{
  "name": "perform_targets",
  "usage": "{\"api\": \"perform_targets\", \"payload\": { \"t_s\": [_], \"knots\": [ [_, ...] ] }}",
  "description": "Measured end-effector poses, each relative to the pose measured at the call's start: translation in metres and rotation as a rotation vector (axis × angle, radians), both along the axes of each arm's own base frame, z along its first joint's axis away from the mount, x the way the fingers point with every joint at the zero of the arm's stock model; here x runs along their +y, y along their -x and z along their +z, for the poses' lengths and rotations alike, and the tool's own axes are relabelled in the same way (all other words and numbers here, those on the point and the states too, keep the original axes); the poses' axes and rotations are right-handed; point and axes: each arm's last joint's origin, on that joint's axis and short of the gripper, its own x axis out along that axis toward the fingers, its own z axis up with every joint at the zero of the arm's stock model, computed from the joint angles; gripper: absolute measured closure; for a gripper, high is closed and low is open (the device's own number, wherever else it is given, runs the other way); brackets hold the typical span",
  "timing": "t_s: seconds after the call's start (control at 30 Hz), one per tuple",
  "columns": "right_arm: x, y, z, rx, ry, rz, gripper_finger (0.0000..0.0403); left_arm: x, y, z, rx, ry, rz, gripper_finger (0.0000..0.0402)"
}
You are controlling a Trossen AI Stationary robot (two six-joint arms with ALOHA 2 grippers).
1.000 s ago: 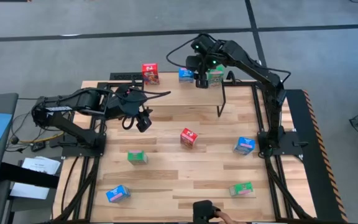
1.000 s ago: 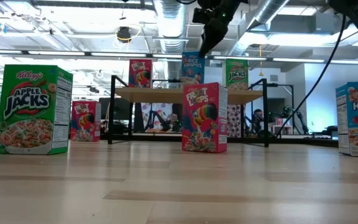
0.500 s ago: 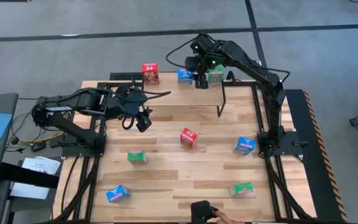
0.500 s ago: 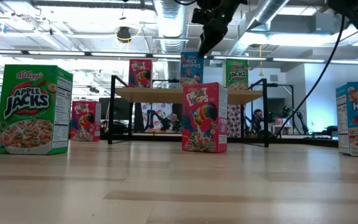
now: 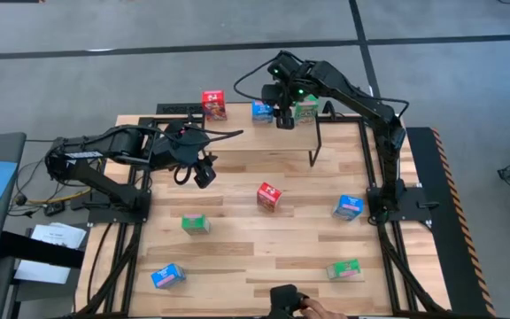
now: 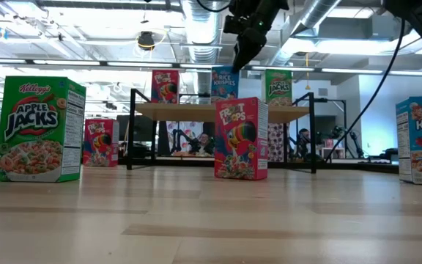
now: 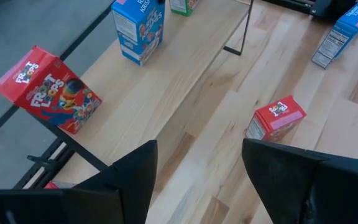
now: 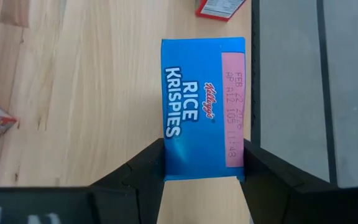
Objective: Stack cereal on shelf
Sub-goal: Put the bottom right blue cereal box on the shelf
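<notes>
I'm clamping the right claw [image 8: 204,165] on the blue Rice Krispies box [image 8: 204,112] over the shelf [image 5: 237,131]; left claw [image 7: 197,165] hanging apart

Grey floor [image 5: 104,80] around the slatted wooden table [image 5: 237,257], papers [image 5: 51,244] at eight o'clock, ceiling ducts [image 6: 200,29] overhead.

Low light-wood shelf on black wire legs [image 5: 273,133]: red box [image 5: 214,104] at one end, blue [image 5: 262,109] and green [image 5: 306,110] boxes crowded; gap between red and blue free. Slatted wooden tabletop [image 5: 237,239] centre: red box [image 5: 269,196] blocks.
</notes>
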Motion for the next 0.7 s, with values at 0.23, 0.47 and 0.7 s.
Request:
{"api": "perform_targets", "payload": {
  "t_s": [0.23, 0.47, 0.7],
  "knots": [
    [-0.0020, 0.0001, 0.0004, 0.014, 0.043, -0.031, 0.0172, 0.0000, 0.0000, 0.0000, 0.000, 0.000, 0.000, 0.0177],
    [-0.0024, -0.0006, 0.0008, 0.008, 0.052, -0.024, 0.0147, 0.0000, 0.0000, 0.0000, -0.001, 0.000, 0.000, 0.0177],
    [-0.0051, 0.0001, 0.0015, -0.001, 0.059, -0.032, 0.0147, 0.0000, -0.0001, 0.0000, -0.001, 0.000, 0.000, 0.0177]
  ]
}}
